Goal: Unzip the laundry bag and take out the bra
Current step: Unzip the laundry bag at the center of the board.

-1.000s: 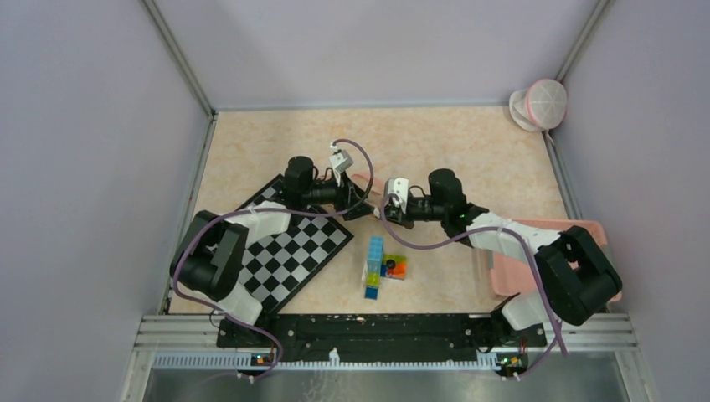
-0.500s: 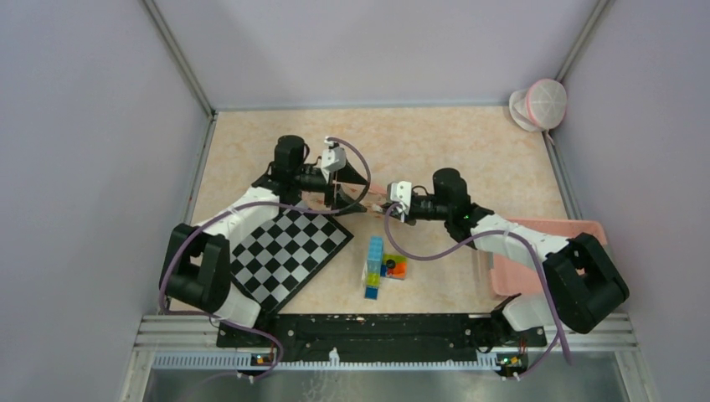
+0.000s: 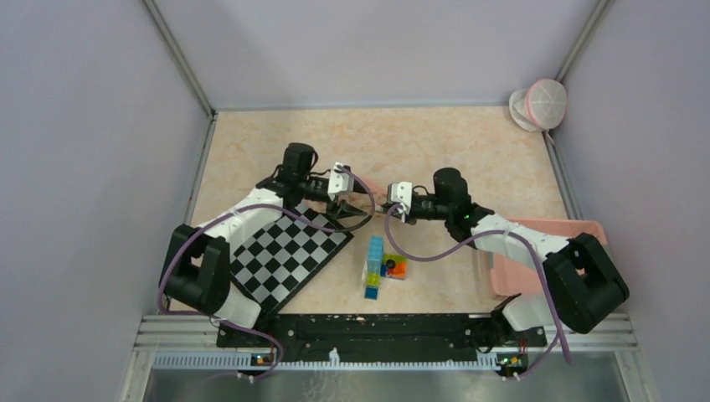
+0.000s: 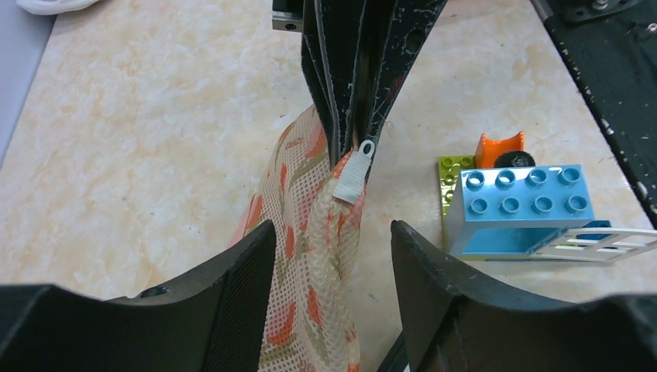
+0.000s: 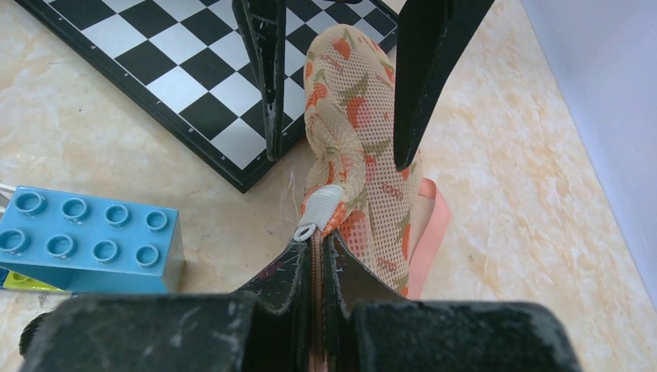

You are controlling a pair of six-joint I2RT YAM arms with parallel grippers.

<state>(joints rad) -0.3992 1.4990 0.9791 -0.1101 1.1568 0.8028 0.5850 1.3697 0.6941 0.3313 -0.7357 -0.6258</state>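
Now R gripper (image 5: 316, 249) pinches laundry bag (image 5: 358, 116), L gripper (image 4: 331, 234) spread astride it.

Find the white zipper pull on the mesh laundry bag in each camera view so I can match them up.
Top external: too small to make out.
Left wrist: the white zipper pull hangs just right of centre, at the peak of the laundry bag.
Right wrist: it sits near centre, on the bag's near fold.
Shared landmark: the blue brick, right of the pull in the left wrist view, lower left in the right wrist view.
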